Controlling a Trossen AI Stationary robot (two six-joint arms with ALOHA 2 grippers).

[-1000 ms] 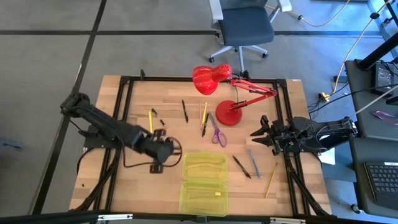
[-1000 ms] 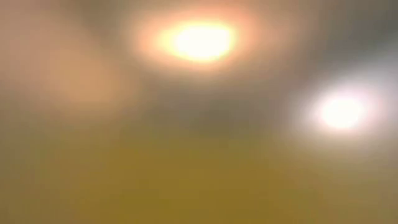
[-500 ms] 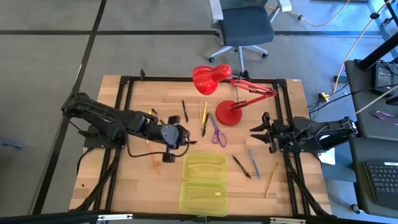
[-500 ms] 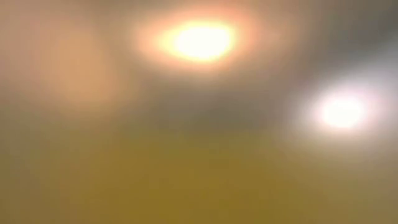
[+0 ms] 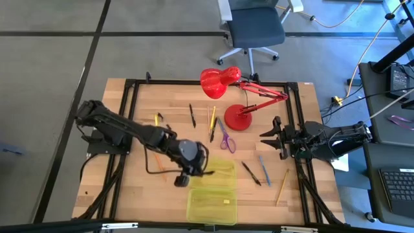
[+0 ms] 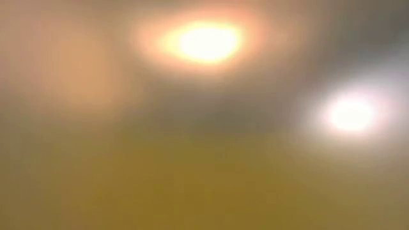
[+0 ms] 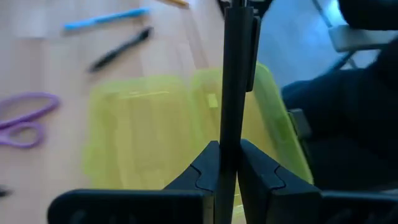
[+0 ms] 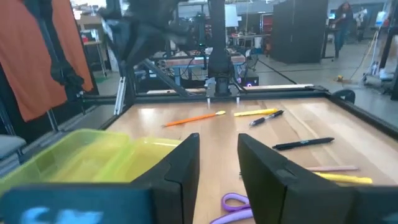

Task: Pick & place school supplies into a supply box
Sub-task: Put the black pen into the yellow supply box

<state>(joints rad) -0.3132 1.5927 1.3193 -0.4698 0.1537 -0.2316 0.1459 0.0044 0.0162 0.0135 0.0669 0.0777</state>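
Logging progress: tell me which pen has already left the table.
The black pen, pinched upright in the left gripper above the supply box. The other pens and pencils all lie flat on the wood.

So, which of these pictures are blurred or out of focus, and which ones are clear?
Low view: fully out of focus, only two bright glows over a yellowish haze. Left wrist view: the left gripper and its black pen are fairly sharp, while the supply box and purple scissors behind look smeared. High view: evenly lit and clear. Right wrist view: clear on the table, soft on the near fingers.
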